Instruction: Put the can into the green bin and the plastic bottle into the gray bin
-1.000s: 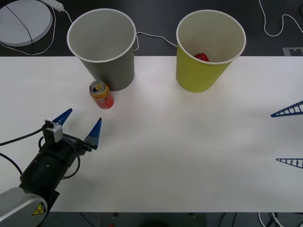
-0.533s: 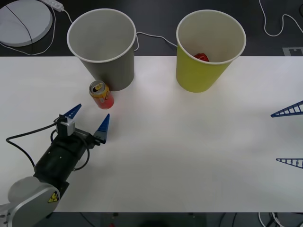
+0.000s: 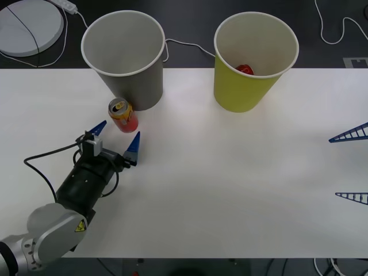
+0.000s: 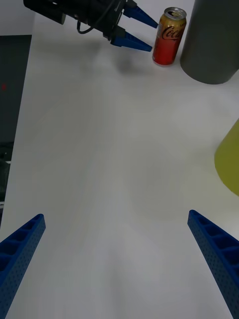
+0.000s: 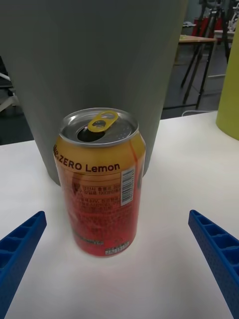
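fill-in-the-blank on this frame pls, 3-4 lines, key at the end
1. The can stands upright on the table just in front of the ____ bin.
2. The left gripper faces the can with its fingers ____.
3. A red object already lies inside the ____ bin.
4. The right gripper sits at the table's right edge, and is ____.

Missing words: gray; open; green; open

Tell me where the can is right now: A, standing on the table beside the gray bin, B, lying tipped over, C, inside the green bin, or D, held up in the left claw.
A: the can stands upright on the table next to the gray bin, ahead of the open left claw.
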Available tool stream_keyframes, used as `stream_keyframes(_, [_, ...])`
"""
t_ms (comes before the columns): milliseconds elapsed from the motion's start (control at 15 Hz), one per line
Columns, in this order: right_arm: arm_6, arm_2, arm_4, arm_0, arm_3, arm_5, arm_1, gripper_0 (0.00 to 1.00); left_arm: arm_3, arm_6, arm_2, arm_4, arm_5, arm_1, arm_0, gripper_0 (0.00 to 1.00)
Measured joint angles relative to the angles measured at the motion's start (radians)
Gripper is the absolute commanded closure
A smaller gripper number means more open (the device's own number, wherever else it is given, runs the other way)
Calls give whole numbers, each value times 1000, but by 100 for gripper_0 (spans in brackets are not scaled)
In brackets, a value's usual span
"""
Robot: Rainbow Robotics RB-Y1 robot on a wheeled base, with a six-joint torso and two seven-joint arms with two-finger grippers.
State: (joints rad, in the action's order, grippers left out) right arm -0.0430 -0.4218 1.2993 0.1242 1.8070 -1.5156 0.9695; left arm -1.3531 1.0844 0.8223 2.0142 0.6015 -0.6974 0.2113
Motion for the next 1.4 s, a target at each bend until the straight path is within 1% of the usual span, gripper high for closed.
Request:
stream_keyframes(267, [0,0,0,0,0,0,0,0,47,0,0,1,-3,28,37,0])
stream_keyframes(667, [0,0,0,0,0,0,0,0,86,6,1,1,-21,45,85,0])
stream_keyframes(933, [0,0,0,0,0,0,0,0,142,11,0,1,-21,72,125,0])
stream_keyframes(1400, [0,0,0,0,0,0,0,0,173,11,0,0,-31,96,154,0])
